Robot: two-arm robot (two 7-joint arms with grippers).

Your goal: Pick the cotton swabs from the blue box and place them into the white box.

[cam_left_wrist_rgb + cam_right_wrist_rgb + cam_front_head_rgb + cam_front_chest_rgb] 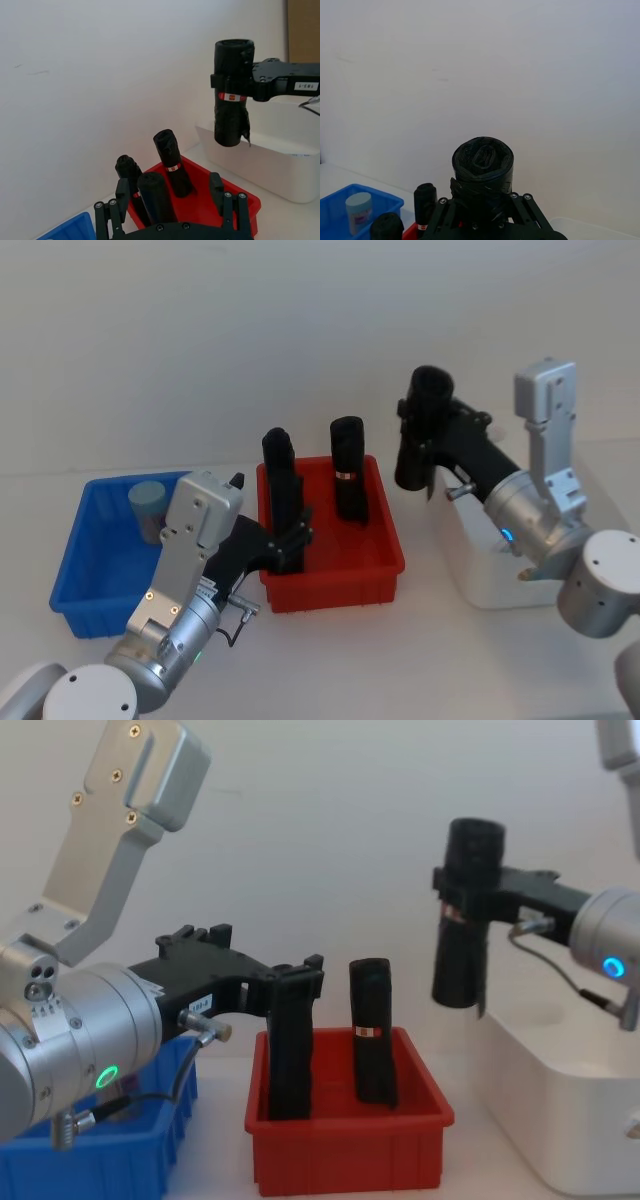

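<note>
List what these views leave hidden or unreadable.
- Inside of the white box: in the head view the right arm covers it; in the chest view its wall hides it.
- Print on the red-white label of the black roll held by the right gripper: too small.
- Lower part of the cotton swab jar in the blue box: the left arm hides it.

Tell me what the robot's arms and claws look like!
Both arms are shiny silver metal with round joints and small glowing lights, green on the left, blue on the right. The left gripper and right gripper are black, with thin fingers, small screws and white labels. Thin black cables loop beside the wrists.
</note>
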